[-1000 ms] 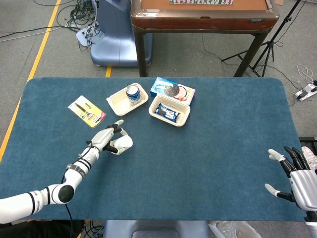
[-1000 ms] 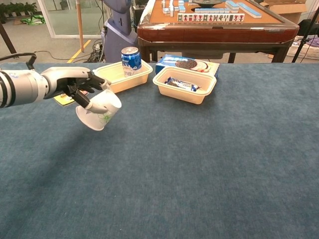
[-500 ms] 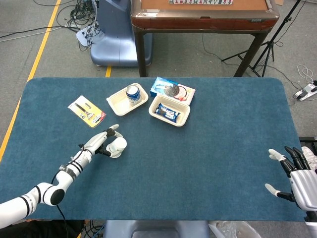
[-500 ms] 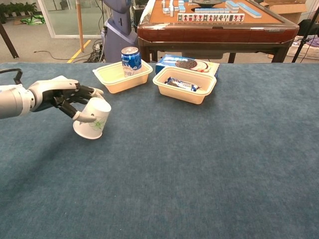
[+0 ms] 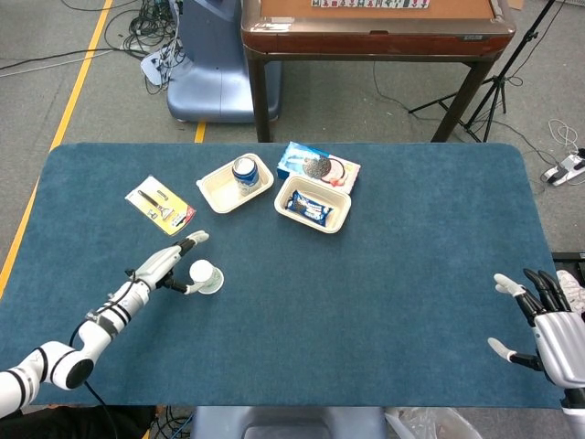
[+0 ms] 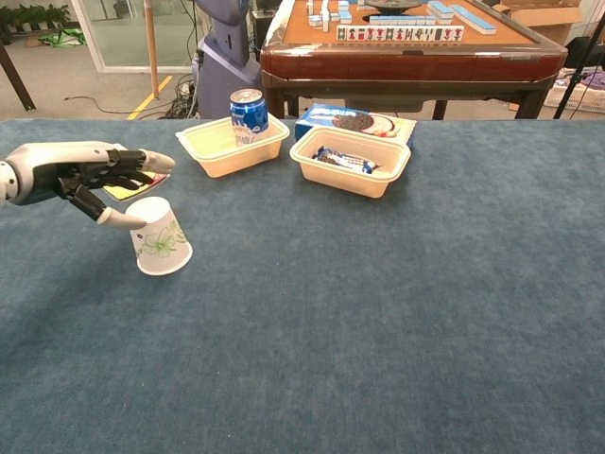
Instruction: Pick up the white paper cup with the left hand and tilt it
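Observation:
The white paper cup (image 6: 159, 236) with a green leaf print stands mouth down on the blue table cloth, also seen from above as the cup (image 5: 206, 276). My left hand (image 6: 90, 175) hovers just left of it with fingers spread; the thumb tip lies close to the cup's upper edge and nothing is held. In the head view the left hand (image 5: 164, 267) sits beside the cup's left side. My right hand (image 5: 544, 331) is held above the table's near right corner, fingers apart and empty; the chest view does not show it.
Behind the cup stand a cream tray (image 6: 216, 149) holding a blue can (image 6: 249, 112), a second tray (image 6: 350, 175) with a snack packet, and a cookie box (image 6: 354, 121). A yellow card (image 5: 160, 204) lies at the back left. A brown table (image 6: 406, 52) stands beyond.
The left hand lowered the tilted cup to the table, let go and drew back to the left with its fingers spread. The cup now stands mouth down. The right hand stayed still.

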Robot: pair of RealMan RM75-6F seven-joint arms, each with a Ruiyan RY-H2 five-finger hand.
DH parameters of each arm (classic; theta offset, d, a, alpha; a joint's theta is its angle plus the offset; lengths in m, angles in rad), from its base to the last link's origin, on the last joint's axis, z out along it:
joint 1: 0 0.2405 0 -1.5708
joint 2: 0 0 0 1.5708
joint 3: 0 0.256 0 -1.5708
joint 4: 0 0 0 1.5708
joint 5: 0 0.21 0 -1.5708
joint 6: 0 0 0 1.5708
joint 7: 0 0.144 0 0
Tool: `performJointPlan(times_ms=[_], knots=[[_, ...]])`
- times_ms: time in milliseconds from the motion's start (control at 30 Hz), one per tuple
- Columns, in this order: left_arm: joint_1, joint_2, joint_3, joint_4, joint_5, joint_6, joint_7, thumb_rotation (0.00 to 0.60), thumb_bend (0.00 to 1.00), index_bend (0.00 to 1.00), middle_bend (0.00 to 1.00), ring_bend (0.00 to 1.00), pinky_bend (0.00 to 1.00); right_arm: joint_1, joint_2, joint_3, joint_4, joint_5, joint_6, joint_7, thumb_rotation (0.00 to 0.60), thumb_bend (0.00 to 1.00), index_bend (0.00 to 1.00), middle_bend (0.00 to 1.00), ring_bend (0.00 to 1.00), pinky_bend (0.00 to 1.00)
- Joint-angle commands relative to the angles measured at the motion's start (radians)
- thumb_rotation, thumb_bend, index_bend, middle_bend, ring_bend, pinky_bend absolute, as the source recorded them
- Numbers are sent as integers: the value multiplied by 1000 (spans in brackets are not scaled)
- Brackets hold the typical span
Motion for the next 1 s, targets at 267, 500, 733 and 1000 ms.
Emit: performJointPlan(times_ms=[267,500,733,1000], knots=[[126,144,20,-233,-124,267,319,600,229,98,0,0,0,13,6,4,6,21,-30,8,600,110,175,286,52,0],[255,195,66,-390,-228,555,671,600,229,146,0,0,0,44,6,5,10,27,-83,20,600,114,187,286,52,0],[369,187,121,-417,-179,753,765,600,229,150,0,0,0,67,-4,5,12,14,-110,25,600,120,188,304,52,0],[459,188,184,-456,-75,865,788,600,229,150,0,0,0,81,-12,1,0,-9,-117,5,600,120,188,304,52,0]])
